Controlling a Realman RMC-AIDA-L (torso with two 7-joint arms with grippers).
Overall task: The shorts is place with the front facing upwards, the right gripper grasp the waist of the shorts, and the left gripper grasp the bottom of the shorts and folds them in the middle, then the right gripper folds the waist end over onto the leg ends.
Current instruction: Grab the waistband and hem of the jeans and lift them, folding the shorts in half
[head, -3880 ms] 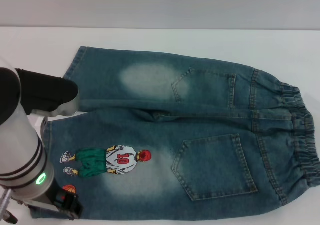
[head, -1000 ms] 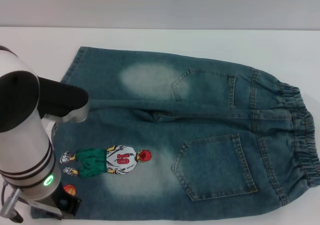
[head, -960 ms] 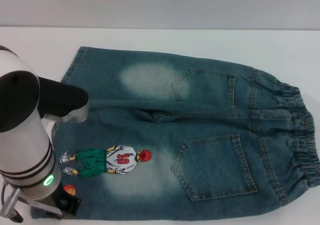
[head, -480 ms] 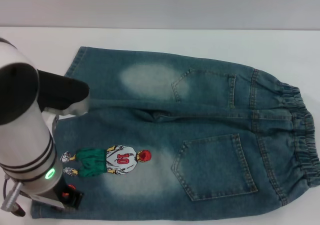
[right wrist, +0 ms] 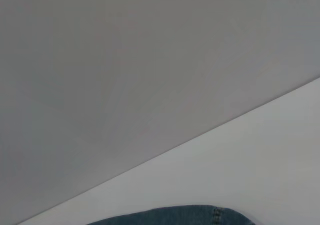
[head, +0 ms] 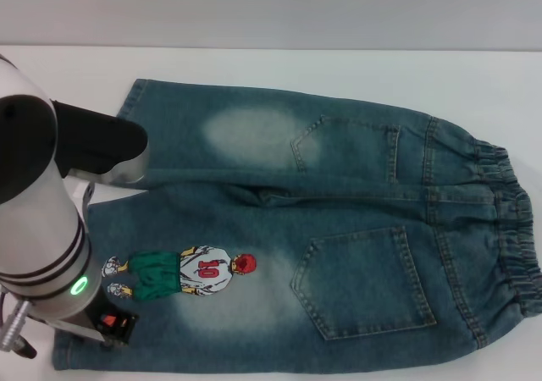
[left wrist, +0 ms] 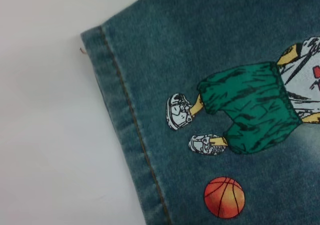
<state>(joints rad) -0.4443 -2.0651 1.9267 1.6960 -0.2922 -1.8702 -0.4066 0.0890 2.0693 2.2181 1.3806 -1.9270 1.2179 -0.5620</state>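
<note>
While the shorts point(head: 313, 237) lie flat across the white table point(head: 474, 72), we see the waist point(head: 512, 237) at the robot's right, its ruffled band on the table. The leg ends point(head: 102, 220) point to the robot's left. The left gripper point(head: 114, 326) hangs over the near leg's hem, just beside the cartoon player point(head: 182, 273); whether it is released or clenched we cannot tell, the arm hides its fingers. From the left wrist we get the hem point(left wrist: 127, 130), the player's shoes and green shorts, and the orange ball point(left wrist: 224, 197) close by. The right wrist catches only a sliver of denim point(right wrist: 175, 216) at the table's edge.
</note>
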